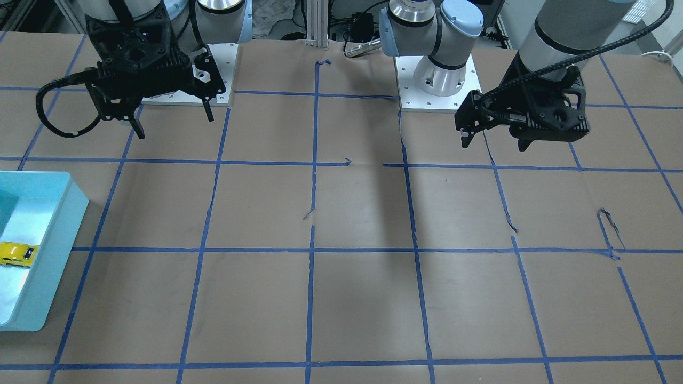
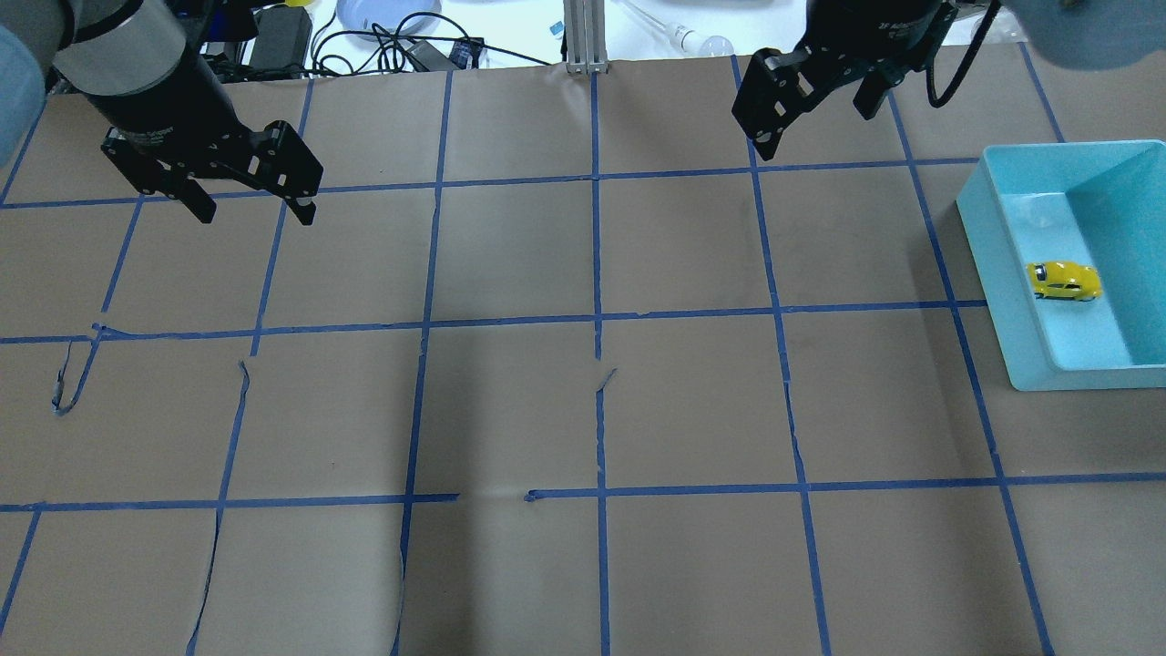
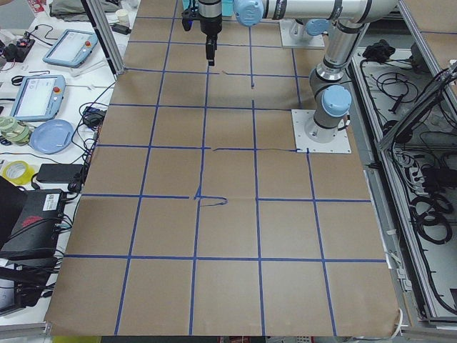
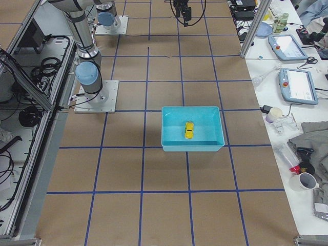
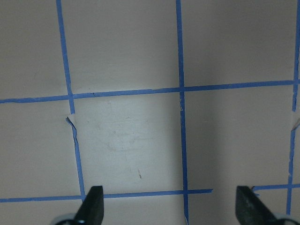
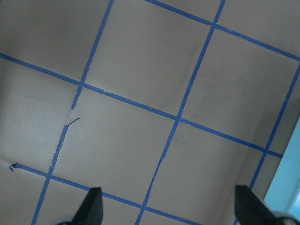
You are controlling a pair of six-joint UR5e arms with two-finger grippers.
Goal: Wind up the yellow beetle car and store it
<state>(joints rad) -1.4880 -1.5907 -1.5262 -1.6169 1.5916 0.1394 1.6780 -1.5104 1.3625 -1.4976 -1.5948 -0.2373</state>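
The yellow beetle car [image 2: 1063,281] lies inside a light blue bin [image 2: 988,246] at the table's right end. It also shows in the front-facing view [image 1: 16,253] and in the exterior right view [image 4: 189,129]. My left gripper [image 2: 257,216] is open and empty, hanging above the bare paper at the far left, far from the car. My right gripper [image 2: 813,128] is open and empty, above the table's far side, to the left of the bin. The wrist views show only open fingertips [image 5: 92,206] [image 6: 92,206] over taped paper, and the bin's edge in the right one.
The table is covered in brown paper with a blue tape grid [image 2: 597,319], torn in places. The two arm bases [image 1: 437,80] stand on white plates at the robot's side. Cables and a plate [image 2: 387,14] lie beyond the far edge.
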